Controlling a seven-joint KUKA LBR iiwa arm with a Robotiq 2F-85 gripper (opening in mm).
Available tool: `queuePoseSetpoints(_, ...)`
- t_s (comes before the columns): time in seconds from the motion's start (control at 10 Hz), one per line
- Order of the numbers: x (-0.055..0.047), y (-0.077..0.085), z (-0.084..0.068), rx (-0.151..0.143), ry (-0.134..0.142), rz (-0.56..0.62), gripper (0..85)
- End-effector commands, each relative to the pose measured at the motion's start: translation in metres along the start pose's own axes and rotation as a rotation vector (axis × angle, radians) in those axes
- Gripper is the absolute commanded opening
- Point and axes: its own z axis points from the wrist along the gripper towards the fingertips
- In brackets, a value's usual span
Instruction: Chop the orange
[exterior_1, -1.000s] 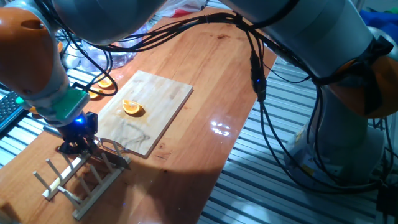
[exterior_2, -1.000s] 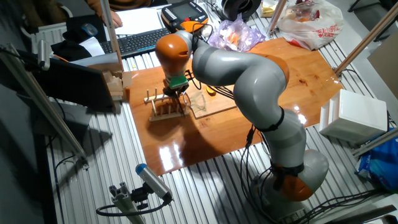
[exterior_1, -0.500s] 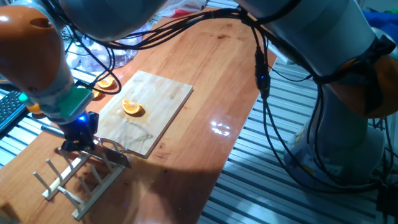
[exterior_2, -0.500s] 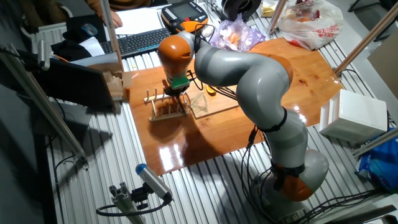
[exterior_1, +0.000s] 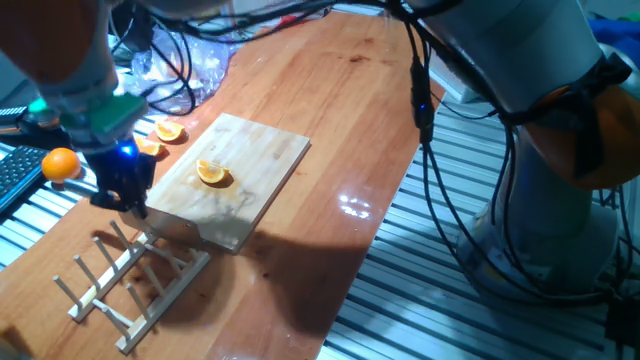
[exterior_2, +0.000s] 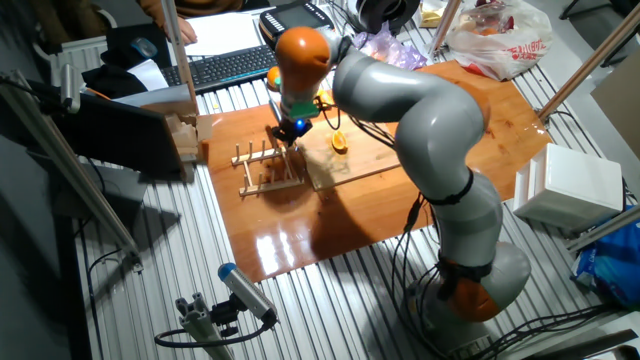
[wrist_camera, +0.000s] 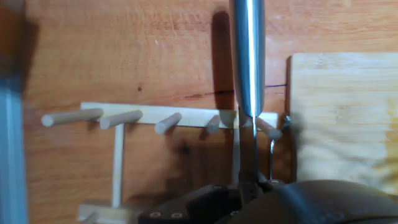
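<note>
This is a robotics lab or test workshop, not a kitchen. The wooden surface (exterior_2: 470, 110) is a bare plank laid on a bench of ribbed aluminium profiles (exterior_2: 330, 300), and the large grey-and-orange arm (exterior_2: 430, 110) is mounted on that bench beyond the surface's near edge, with loose black cables (exterior_1: 425, 150) hanging along it. Past the far edge lie a computer keyboard (exterior_2: 215, 65) and an orange-trimmed control pendant (exterior_2: 295, 17). Metal struts (exterior_2: 590, 50) rise beside the right corner, and a plastic bag (exterior_2: 495, 35) sits at the far right corner.
</note>
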Motion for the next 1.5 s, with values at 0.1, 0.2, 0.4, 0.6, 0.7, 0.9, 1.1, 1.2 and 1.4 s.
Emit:
queuePoseSetpoints(0.1,0.015,0.001,-0.043,-0.013,-0.009,0.039,0.0)
queuePoseSetpoints(0.2,0.019,-0.005,-0.051,-0.019,-0.009,0.048,0.0)
queuePoseSetpoints(0.4,0.020,-0.022,-0.063,-0.045,0.003,0.061,0.0)
queuePoseSetpoints(0.6,0.018,-0.046,-0.074,-0.046,-0.021,0.086,0.0)
queuePoseSetpoints(0.7,0.017,-0.057,-0.076,-0.036,-0.043,0.097,0.0)
queuePoseSetpoints(0.9,0.015,-0.078,-0.069,0.012,-0.072,0.106,0.0)
queuePoseSetpoints(1.1,0.007,-0.108,-0.053,0.036,-0.079,0.079,0.0)
queuePoseSetpoints(1.2,0.005,-0.121,-0.044,0.035,-0.079,0.076,0.0)
queuePoseSetpoints(1.4,0.007,-0.138,-0.036,0.060,-0.077,0.087,0.0)
